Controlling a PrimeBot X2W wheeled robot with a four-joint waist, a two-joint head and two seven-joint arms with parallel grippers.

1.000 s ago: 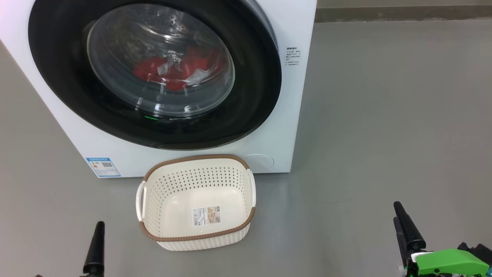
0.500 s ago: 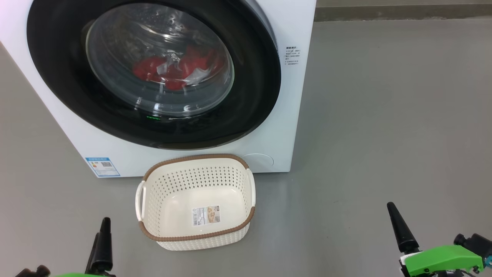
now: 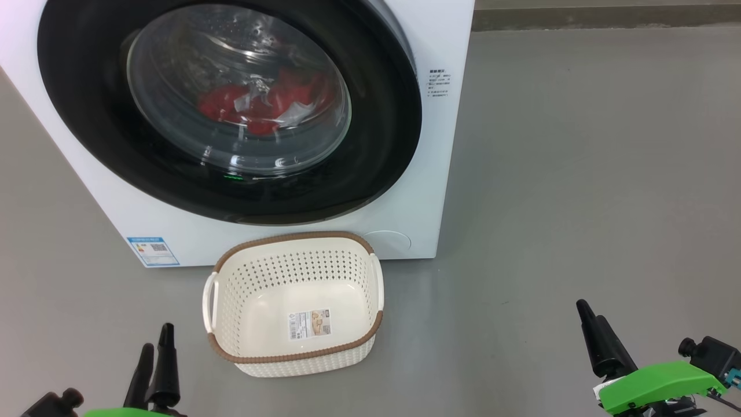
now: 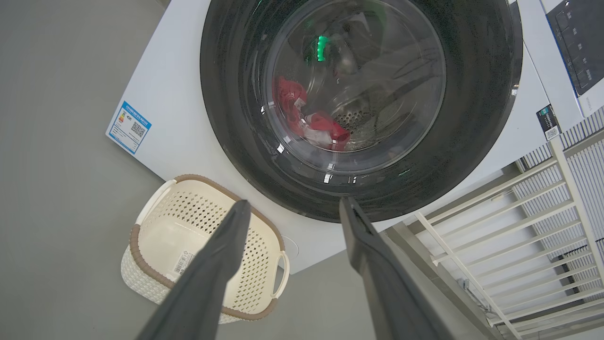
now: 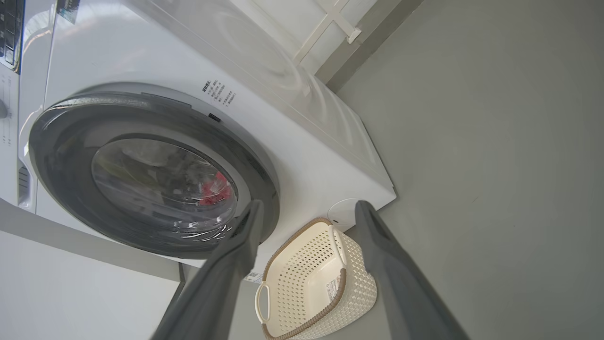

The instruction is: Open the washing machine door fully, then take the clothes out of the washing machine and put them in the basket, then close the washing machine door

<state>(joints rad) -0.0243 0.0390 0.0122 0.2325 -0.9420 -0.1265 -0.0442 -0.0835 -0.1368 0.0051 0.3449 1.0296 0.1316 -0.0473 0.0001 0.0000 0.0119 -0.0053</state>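
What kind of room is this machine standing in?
Likely a laundry area, or a test room set up like one: a white front-loading washing machine with red clothes behind its shut door, a cream basket before it, and a plain grey floor.

No wording or number is legible at this resolution. Markings present:

- A blue-and-white label sticker [image 3: 153, 251] with a QR code, on the washing machine [image 3: 434, 191] front, below and left of the washing machine door [image 3: 382, 127].
- A block of small black printed text [image 3: 439, 83], just right of the door's rim.
- A white barcode sticker [image 3: 311, 324] on the floor of the basket [image 3: 289, 237], below the door.
- A dark sticker [image 4: 547, 122] with a QR code, on the machine front beyond the door's rim, seen in the left wrist view.
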